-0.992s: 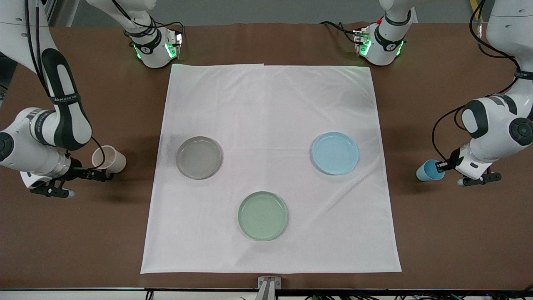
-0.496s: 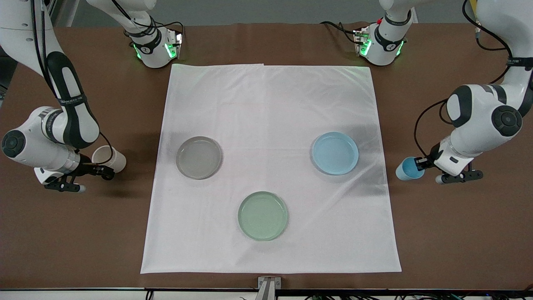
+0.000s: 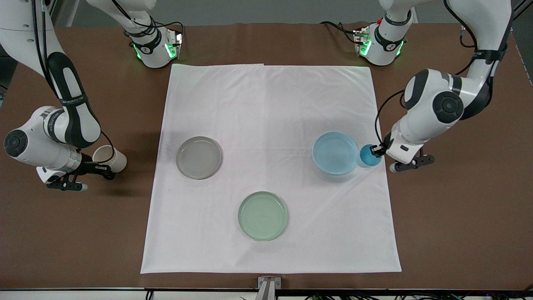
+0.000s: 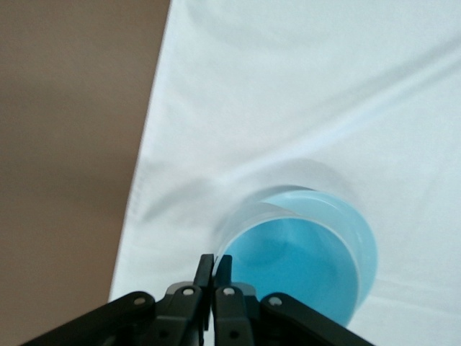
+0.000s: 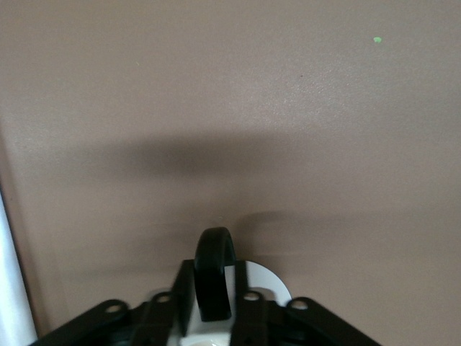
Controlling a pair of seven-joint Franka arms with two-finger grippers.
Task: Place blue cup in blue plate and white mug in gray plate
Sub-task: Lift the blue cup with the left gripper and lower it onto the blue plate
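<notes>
From the front view I note the left gripper (image 3: 378, 151) clamped on the rim of the blue cup (image 3: 369, 155), held over the white cloth (image 3: 266, 104) just beside the blue plate (image 3: 335, 153). My left wrist view confirms the fingers (image 4: 214, 270) pinching the cup's wall. The right gripper (image 3: 105, 170) is closing on the white mug (image 3: 109, 158) over bare table. The gray plate (image 3: 199, 157) lies unoccupied.
</notes>
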